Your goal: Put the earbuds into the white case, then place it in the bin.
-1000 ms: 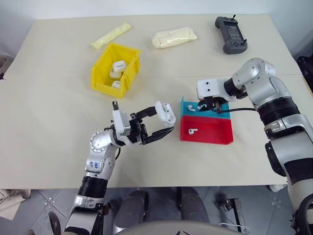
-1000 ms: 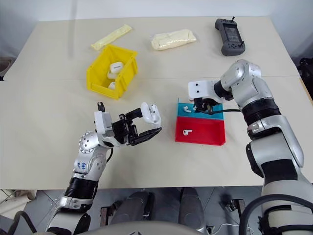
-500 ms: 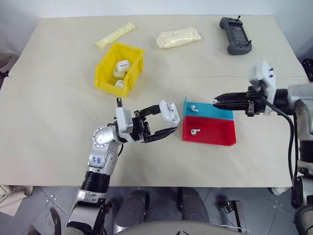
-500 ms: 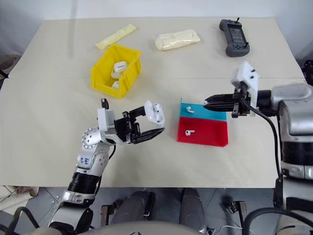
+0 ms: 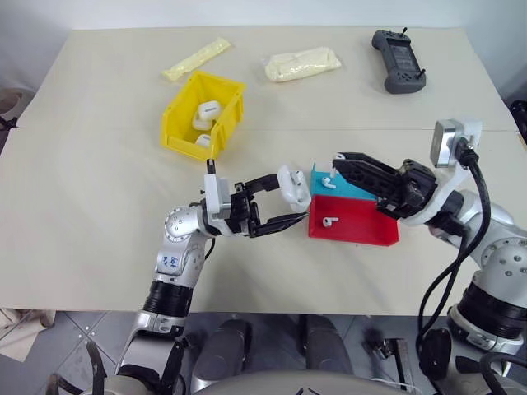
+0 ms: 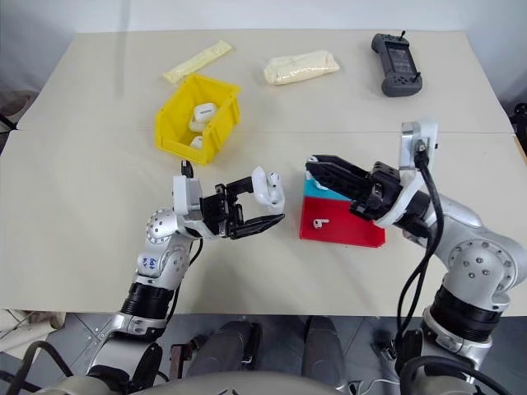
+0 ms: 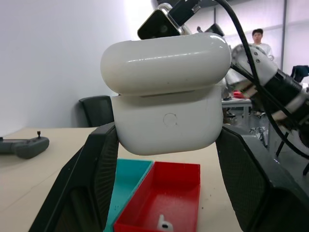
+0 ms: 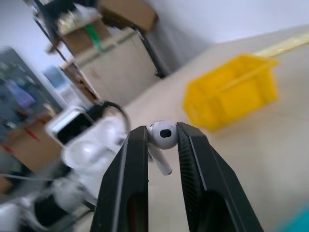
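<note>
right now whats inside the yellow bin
The yellow bin holds white cases, at least two, one near its front lip. Its near wall covers part of the floor, so anything lower down cannot be seen.

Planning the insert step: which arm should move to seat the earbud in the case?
Right. Its claw already pinches an earbud and points toward the white case, which the left claw holds above the table, so left probably just steadies.

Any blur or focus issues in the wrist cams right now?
Right wrist view: the earbud pinched in the right gripper is sharp, while the yellow bin and everything behind it smear into blur. Left wrist view: the white case is crisp, with soft glare across its lid; the red tray below is slightly soft.
</note>
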{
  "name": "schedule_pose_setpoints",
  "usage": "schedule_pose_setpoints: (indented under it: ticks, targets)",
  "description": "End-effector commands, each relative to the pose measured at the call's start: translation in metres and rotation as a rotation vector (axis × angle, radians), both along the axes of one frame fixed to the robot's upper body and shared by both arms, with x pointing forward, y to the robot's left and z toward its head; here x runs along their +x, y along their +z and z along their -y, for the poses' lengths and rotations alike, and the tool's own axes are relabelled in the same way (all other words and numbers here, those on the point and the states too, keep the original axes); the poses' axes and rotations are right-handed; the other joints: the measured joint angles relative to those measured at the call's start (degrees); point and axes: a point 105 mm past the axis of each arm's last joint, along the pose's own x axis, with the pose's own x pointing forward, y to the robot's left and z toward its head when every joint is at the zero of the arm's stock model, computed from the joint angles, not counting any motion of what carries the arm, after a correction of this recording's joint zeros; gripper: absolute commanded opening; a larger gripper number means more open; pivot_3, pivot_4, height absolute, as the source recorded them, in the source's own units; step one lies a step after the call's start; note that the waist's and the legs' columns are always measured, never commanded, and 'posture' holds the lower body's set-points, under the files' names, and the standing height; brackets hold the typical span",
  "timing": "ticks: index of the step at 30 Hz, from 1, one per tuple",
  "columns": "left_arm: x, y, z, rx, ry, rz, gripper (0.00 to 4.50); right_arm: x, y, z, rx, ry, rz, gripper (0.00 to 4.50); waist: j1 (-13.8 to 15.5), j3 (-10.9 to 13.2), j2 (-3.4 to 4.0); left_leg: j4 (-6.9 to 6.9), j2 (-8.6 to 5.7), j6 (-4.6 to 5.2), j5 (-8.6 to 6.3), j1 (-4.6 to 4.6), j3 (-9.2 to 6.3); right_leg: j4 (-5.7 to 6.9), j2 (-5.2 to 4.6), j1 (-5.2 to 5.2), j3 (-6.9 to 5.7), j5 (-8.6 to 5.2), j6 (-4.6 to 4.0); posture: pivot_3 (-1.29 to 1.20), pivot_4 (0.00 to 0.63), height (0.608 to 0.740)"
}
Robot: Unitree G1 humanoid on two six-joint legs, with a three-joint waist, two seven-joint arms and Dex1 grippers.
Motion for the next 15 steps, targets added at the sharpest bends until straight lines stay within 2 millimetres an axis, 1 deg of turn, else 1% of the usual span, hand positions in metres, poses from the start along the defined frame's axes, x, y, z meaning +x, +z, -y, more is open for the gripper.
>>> schedule_pose_setpoints:
  ticks: [1, 10, 15]
  targets:
    - [0.0, 0.006, 0.0, -0.023, -0.011, 0.01, 2.71, -0.012, 0.012, -0.009, 0.044, 0.018, 0.042, 0.58, -0.03, 0.0, 0.0, 0.0, 0.0, 0.0, 0.0, 0.0, 0.0, -0.01, 0.0, 0.0, 0.0, 0.0, 0.0, 0.0, 0.15, 0.74]
    - [-0.001, 0.007, 0.003, -0.027, -0.014, 0.004, 2.71, -0.019, 0.013, -0.019, 0.057, 0.062, 0.02, 0.58, -0.05, 0.0, 0.0, -0.01, 0.0, 0.01, 0.0, 0.0, 0.0, 0.0, 0.02, 0.0, 0.0, 0.0, 0.0, 0.0, 0.15, 0.74]
    - [0.0, 0.006, 0.004, -0.026, -0.009, 0.001, 2.71, -0.025, 0.007, -0.026, 0.048, 0.099, -0.007, 0.58, -0.04, 0.0, 0.0, -0.01, 0.0, 0.01, 0.0, 0.0, 0.0, -0.01, 0.02, 0.0, 0.0, 0.0, 0.0, 0.0, 0.15, 0.74]
